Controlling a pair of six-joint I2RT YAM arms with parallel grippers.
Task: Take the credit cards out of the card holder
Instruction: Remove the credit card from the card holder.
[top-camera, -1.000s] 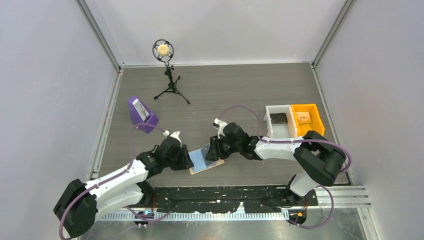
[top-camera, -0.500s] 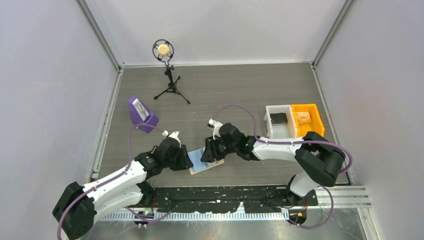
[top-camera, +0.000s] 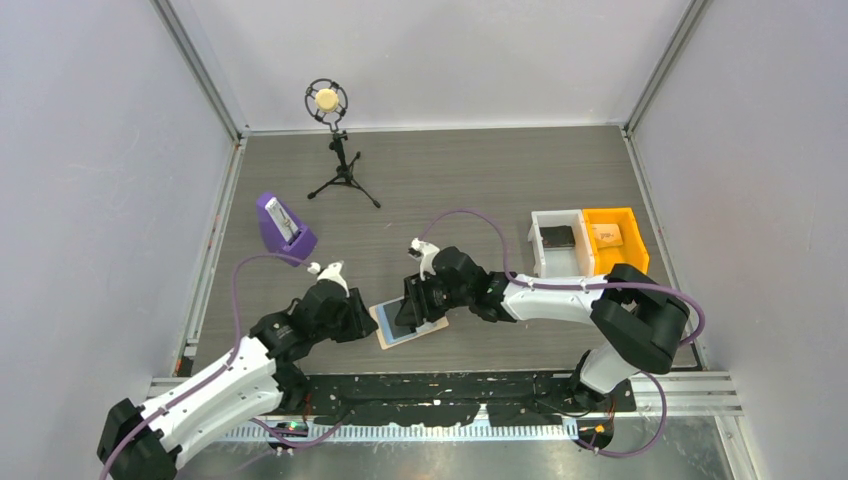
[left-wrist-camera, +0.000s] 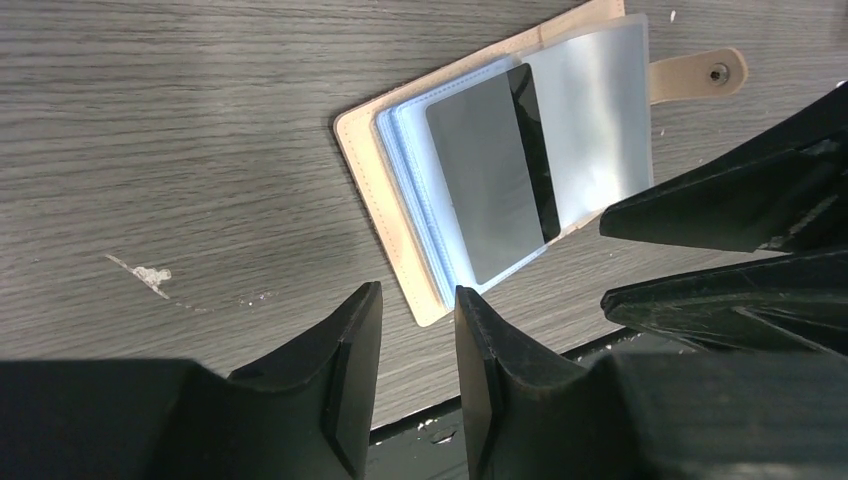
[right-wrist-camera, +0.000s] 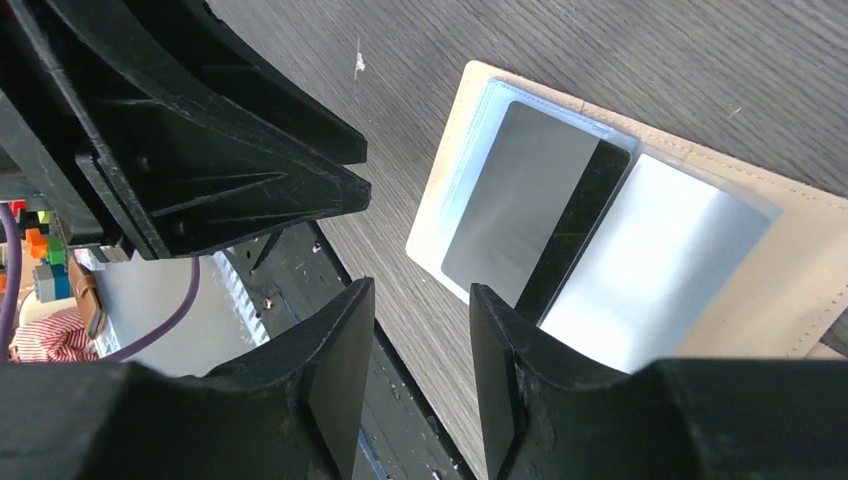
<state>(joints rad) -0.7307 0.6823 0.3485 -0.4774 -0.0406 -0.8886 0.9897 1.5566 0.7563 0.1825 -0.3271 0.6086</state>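
Seen from above, the card holder (top-camera: 400, 328) now lies open and flat on the tabletop (top-camera: 480, 190) between the arms, where its blue pages stood raised a second ago. The left hand (top-camera: 362, 322) is still beside the holder. The right hand (top-camera: 412, 310) is held over the holder.

In the left wrist view, the left hand is parted and empty. A grey credit card (left-wrist-camera: 490, 175) is exposed on the pages.

In the right wrist view, the right hand is likewise open and empty, near the card, so a pull seems possible next.
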